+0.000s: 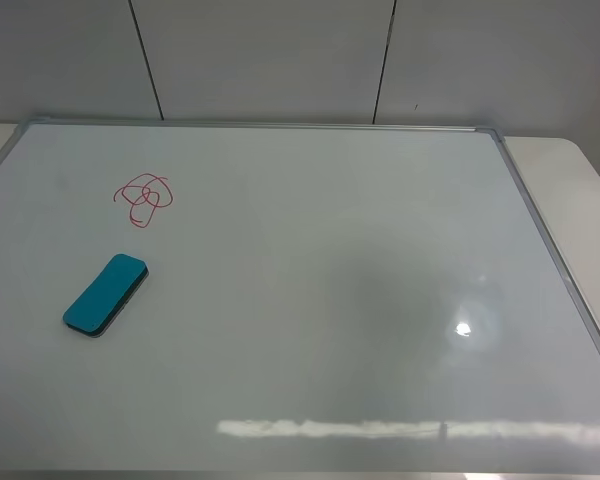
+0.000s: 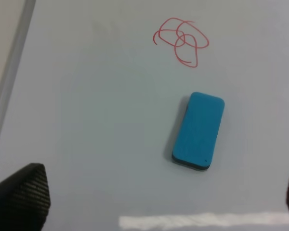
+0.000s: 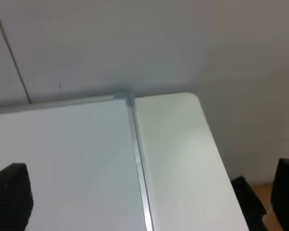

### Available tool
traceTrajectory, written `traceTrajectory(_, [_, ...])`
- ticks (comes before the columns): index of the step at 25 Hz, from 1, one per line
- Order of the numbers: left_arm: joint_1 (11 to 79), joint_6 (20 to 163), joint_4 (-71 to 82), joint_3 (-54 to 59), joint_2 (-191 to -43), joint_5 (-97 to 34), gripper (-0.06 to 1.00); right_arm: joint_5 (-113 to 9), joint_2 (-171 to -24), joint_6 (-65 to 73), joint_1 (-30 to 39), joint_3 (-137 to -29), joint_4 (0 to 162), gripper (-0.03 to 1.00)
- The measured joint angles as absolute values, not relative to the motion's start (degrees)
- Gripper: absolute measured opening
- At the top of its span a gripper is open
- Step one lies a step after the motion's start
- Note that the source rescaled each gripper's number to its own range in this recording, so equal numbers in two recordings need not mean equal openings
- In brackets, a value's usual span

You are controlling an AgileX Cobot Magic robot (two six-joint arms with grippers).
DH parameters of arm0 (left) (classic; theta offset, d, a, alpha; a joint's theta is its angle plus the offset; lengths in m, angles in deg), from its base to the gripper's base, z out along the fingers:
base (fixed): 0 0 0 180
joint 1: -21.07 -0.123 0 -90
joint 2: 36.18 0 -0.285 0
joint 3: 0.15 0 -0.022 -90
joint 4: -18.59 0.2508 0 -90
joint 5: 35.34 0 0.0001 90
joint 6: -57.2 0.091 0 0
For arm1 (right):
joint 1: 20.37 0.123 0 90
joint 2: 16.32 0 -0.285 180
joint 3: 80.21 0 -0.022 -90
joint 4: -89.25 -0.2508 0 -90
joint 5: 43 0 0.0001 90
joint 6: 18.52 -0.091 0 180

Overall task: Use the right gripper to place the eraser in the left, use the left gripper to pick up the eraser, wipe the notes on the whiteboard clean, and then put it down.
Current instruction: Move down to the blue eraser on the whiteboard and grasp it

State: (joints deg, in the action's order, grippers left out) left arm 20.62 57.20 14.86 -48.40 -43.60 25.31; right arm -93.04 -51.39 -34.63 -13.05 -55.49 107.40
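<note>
The teal-blue eraser (image 1: 106,292) lies flat on the left part of the whiteboard (image 1: 310,300), a little below the red notes (image 1: 143,197). No arm shows in the exterior high view. In the left wrist view the eraser (image 2: 199,131) and the notes (image 2: 182,39) lie ahead of my left gripper (image 2: 158,197), which is open and empty, with only its fingertips (image 2: 21,192) at the frame edges. My right gripper (image 3: 148,195) is open and empty over the board's far right corner (image 3: 127,98).
The board lies on a pale table (image 1: 570,190) that shows along its right side (image 3: 178,154). A grey panelled wall (image 1: 280,55) stands behind. The table's right edge drops to the floor (image 3: 257,192).
</note>
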Motion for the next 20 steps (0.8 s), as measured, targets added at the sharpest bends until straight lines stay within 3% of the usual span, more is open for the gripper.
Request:
traceTrajectory(7, [20.6, 57.2, 14.9, -48.4, -43.6, 25.3, 1.0, -91.5, -34.7, -27.4, -18.0, -49.7, 102.2, 1.0])
traceTrajectory(15, [20.6, 57.2, 14.9, -48.4, -43.6, 25.3, 1.0, -91.0, -26.2, -19.2, -21.5, -42.0, 93.7, 1.0])
traceTrajectory(20, [20.6, 57.2, 14.9, -48.4, -43.6, 25.3, 1.0, -98.3, -23.9, -18.5, -21.5, -37.7, 93.5, 1.0])
